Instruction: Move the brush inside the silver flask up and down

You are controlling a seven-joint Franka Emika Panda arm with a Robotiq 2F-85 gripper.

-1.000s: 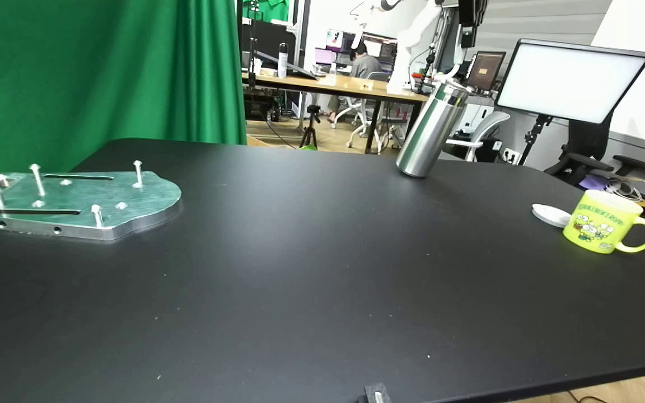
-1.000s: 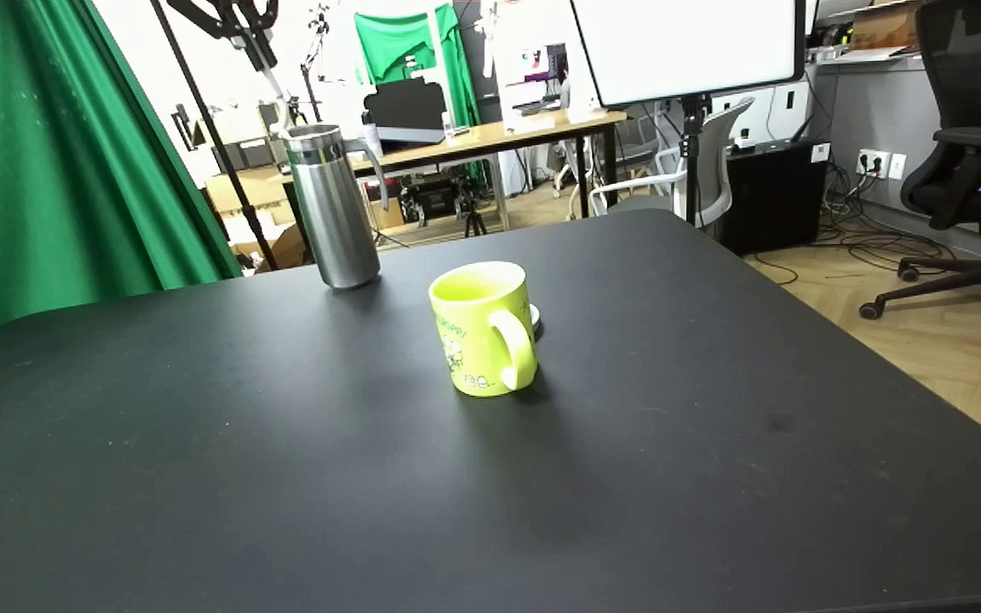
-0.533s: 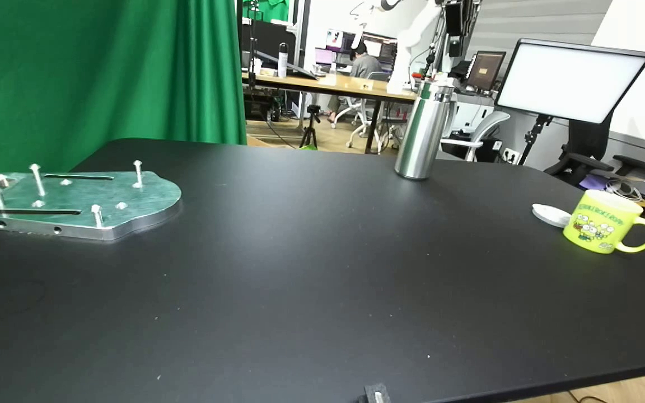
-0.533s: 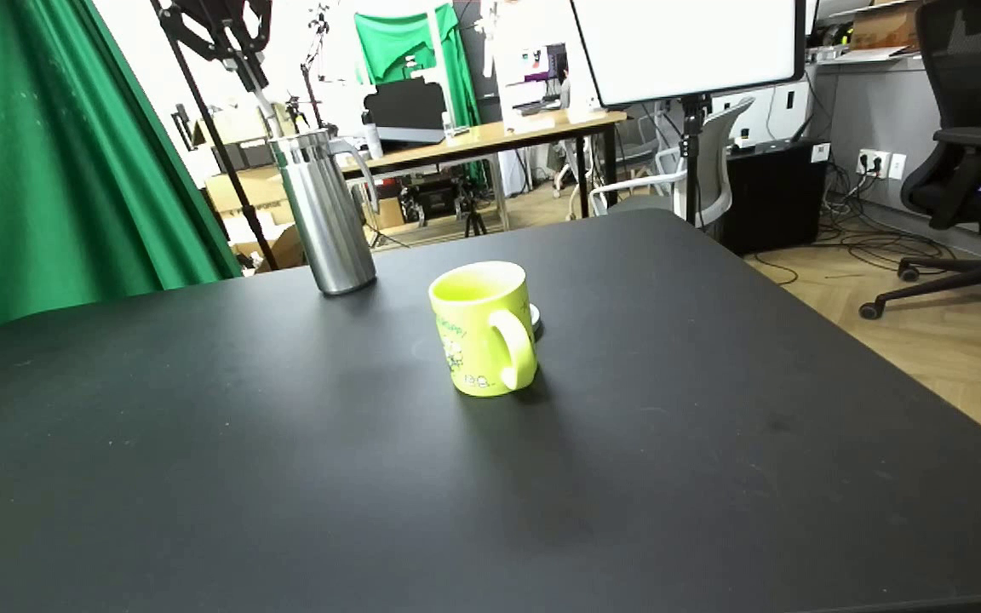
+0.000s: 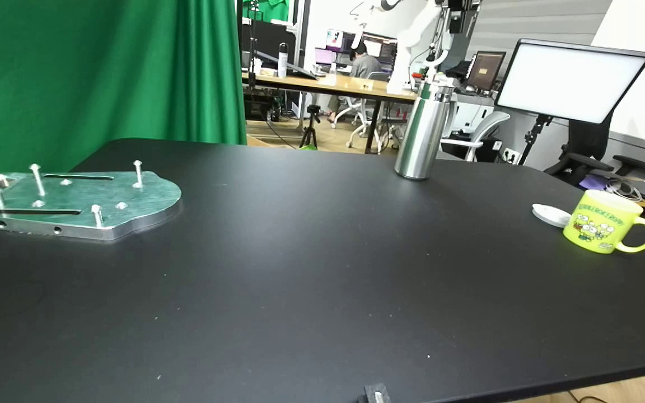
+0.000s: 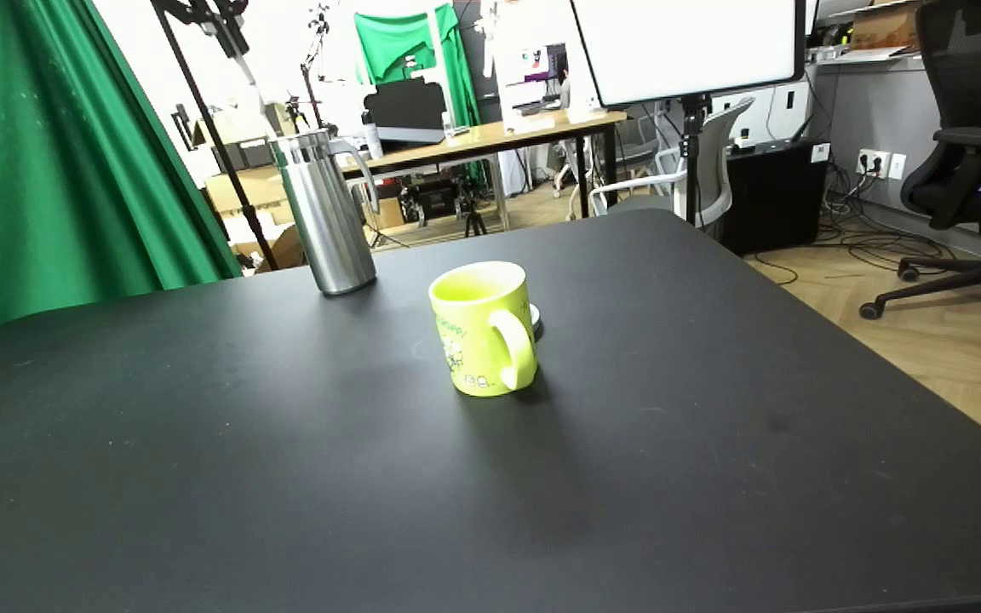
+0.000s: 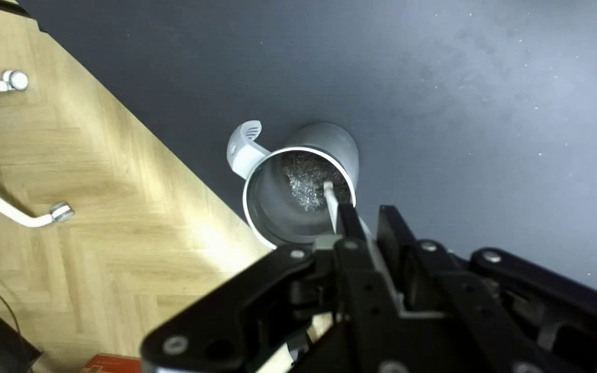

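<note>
The silver flask stands near the table's far edge, also seen in an exterior view with its grey handle. In the wrist view its open mouth and rim show from above. The brush has a thin white handle running from my gripper down into the flask mouth. In the wrist view the handle slants into the flask at its right side; its lower end is hard to make out against the speckled dark inside. My gripper is shut on the brush handle, above the flask; the hand is partly out of frame.
A yellow-green mug and a white lid lie on the table to the right. A green metal plate with upright bolts is at the left edge. A light panel stands behind. The table edge is close to the flask.
One second ago the flask leaned differently; it has shifted slightly and settled. My gripper went lower, then rose with the brush, so more white handle shows above the rim.
</note>
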